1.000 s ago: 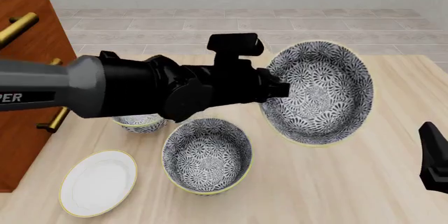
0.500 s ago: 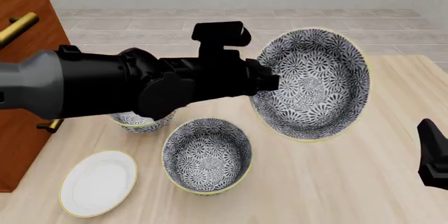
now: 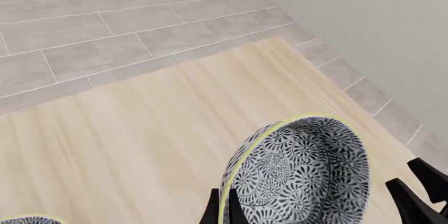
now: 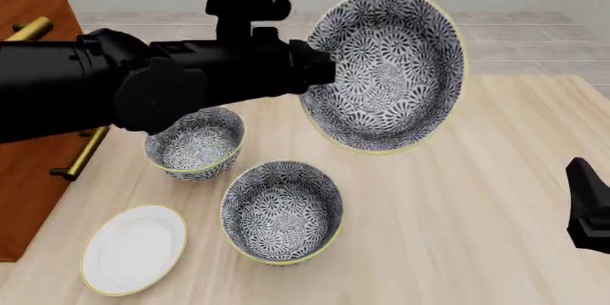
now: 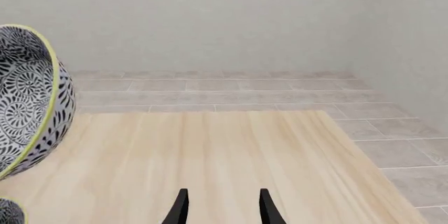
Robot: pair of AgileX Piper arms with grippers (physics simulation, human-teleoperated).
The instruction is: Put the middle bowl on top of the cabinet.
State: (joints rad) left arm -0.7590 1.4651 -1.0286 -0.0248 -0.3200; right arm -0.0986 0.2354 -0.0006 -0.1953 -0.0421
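My left gripper (image 4: 319, 69) is shut on the rim of the middle bowl (image 4: 386, 69), a deep black-and-white floral bowl with a thin yellow rim. The bowl hangs tilted on its side, high above the table, opening toward the front camera. In the left wrist view the fingers (image 3: 222, 213) pinch the bowl (image 3: 301, 177) at its rim. The reddish-brown cabinet (image 4: 28, 105) with brass handles stands at the far left, partly behind my left arm. My right gripper (image 5: 222, 208) is open and holds nothing, low at the right edge (image 4: 586, 208); its view catches the bowl (image 5: 28, 108) from the side.
Two matching bowls rest on the table, one at the back left (image 4: 193, 144) and one nearer the front (image 4: 282, 211). A flat white yellow-rimmed plate (image 4: 133, 248) lies front left. The light wooden table (image 4: 458, 233) stretches right; tiled floor lies beyond it.
My left arm has carried the bowl upward and to the left, toward the cabinet side. The back-left bowl, earlier mostly covered by the arm, now shows. The right gripper has stayed put.
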